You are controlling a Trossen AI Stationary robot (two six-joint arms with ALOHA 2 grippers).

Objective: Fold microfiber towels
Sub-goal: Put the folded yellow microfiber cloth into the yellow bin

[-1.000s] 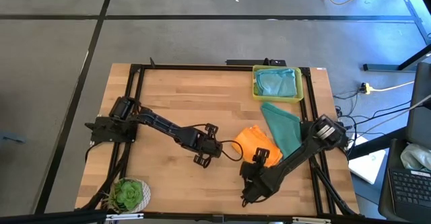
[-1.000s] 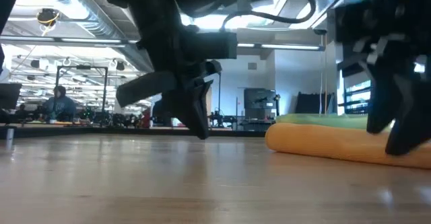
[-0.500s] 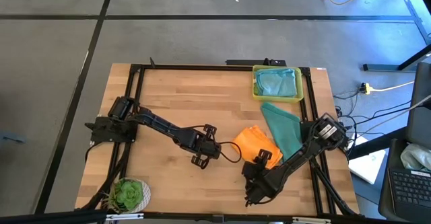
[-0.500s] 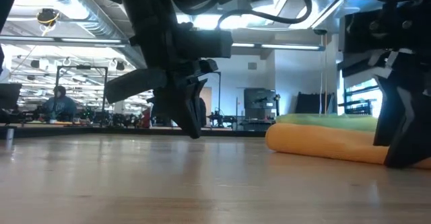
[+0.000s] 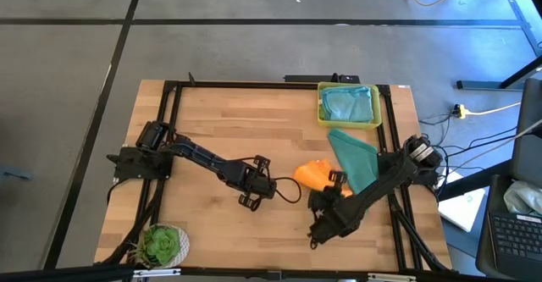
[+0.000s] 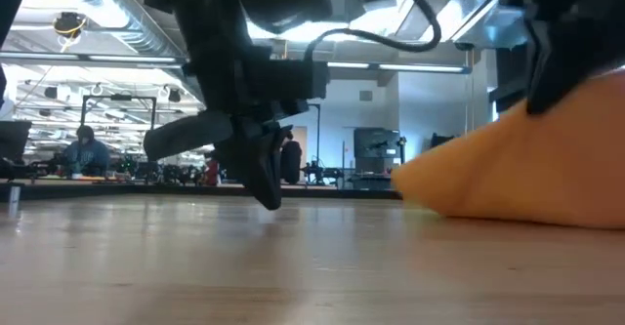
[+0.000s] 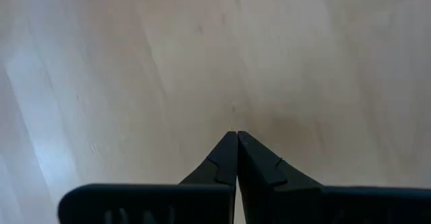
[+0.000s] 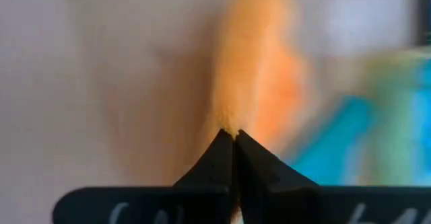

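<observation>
Right arm: reaches in from the desk's (image 5: 212, 113) right edge, slanting toward the near middle, forearm low over the wood.
Right hand (image 8: 234, 135): fingers pressed together on an edge of the orange towel (image 5: 312, 174), pinched at the tips (the wrist view shows the cloth rising straight from them).
Orange towel: lifted into a peak on its near side, the rest touching the desk, right of centre; in the low view it rises as a slope (image 6: 527, 169).
Left arm: stretches from the left edge toward the desk's middle, elbow bent.
Left hand (image 7: 236, 138): fingers closed tip to tip, holding nothing, pointing down just over bare wood, left of the orange towel and apart from it.
Teal towel (image 5: 354, 159): flat, just beyond the orange one, partly under the right arm.
Tray (image 5: 321, 104): yellow, at the far right corner, with a light blue towel (image 5: 349, 104) inside.
Plant (image 5: 158, 244): near left corner.
</observation>
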